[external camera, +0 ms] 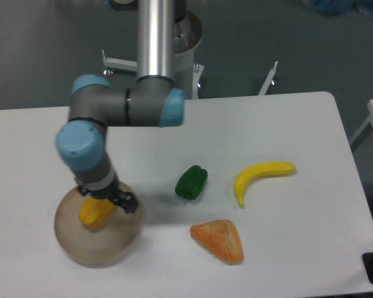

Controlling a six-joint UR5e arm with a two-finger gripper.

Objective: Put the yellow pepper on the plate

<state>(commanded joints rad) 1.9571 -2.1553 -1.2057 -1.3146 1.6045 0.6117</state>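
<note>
Arm: the grey and pale-blue UR5e arm reaches down from the upper middle toward the front left of the white table.

Gripper: the dark two-finger gripper is over the plate, its fingers wide open above the yellow pepper.

Yellow pepper: the small blocky yellow-orange bell pepper shows a lumpy, lobed body, brighter yellow on the left and deeper orange toward the lower edge. Its top is hidden by the gripper, so the stem cannot be seen.

Pepper position: within the plate's outline, slightly left of its centre. Whether its underside touches the plate surface cannot be told from this view.

Plate: the round flat beige-tan plate with a low rim lies near the front left edge of the table, much wider than the pepper.

Green pepper: a small dark green bell pepper lies right of the plate, apart from it.

Banana: a long curved yellow banana lies right of the green pepper.

Orange piece: a larger orange wedge-shaped piece lies in front of the green pepper and the banana, touching neither.
</note>
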